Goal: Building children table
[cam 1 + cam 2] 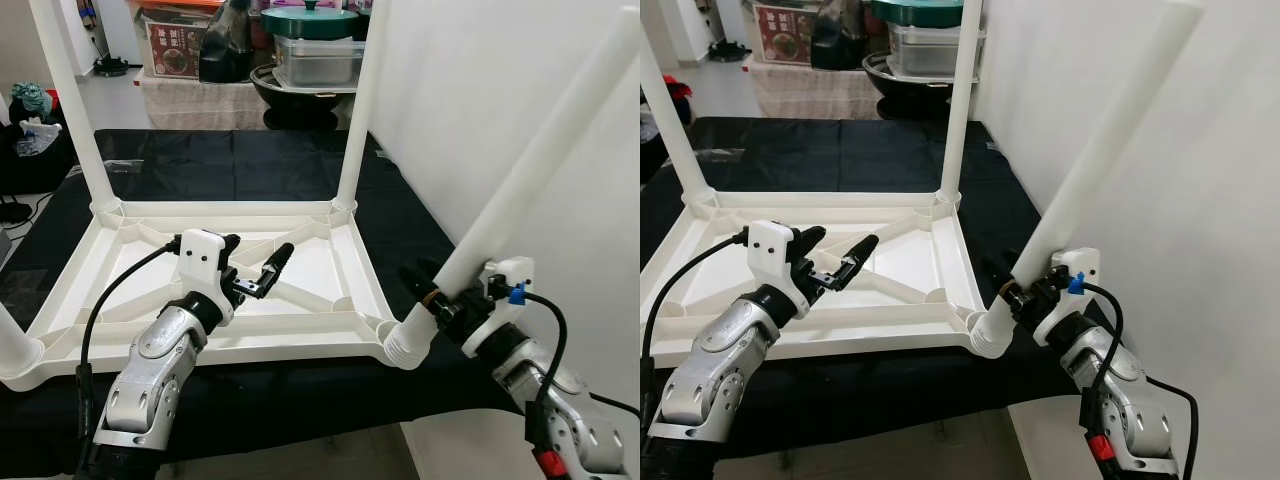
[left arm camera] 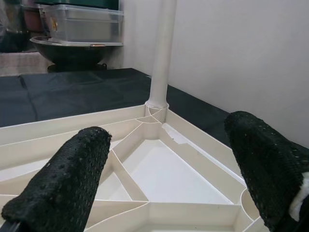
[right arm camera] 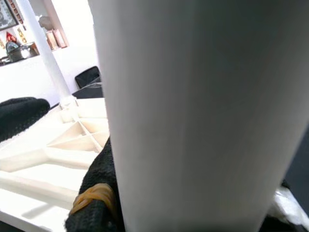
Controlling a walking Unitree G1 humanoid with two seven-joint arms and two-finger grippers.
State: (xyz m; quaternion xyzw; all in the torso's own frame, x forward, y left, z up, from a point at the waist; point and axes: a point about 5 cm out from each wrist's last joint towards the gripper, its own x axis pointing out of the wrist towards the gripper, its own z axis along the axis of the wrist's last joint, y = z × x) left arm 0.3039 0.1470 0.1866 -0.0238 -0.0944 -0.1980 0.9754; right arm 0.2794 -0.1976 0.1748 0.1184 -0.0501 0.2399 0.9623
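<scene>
A white plastic children's table top (image 1: 300, 262) lies upside down on a black cloth (image 1: 230, 165) in the middle of the frame, ribbed underside facing up. Two white legs already stand upright in its far corner sockets: the far left leg (image 1: 75, 105) at upper left and the far right leg (image 1: 358, 110) near top centre. At the lower left edge of the frame a rounded white leg base (image 1: 15, 352) sits at the near left corner, so that leg looks fitted as well, though most of it is out of frame.

The fourth leg (image 1: 520, 185) slants from the upper right of the frame down to the near right corner socket (image 1: 392, 332). Its ribbed lower end touches the socket, but the leg leans well away from upright, so it does not look seated yet. The right gripper (image 1: 447, 296), at lower right, is clamped around this leg just above its lower end. The right wrist view shows the white tube pressed against a black finger (image 3: 99, 188).

The left gripper (image 1: 252, 262) hovers over the table top's ribs at lower centre left, fingers spread wide and holding nothing.

By my judgement, the build is mostly done; what remains is straightening this last leg, pushing it home, then turning the table onto its feet.
</scene>
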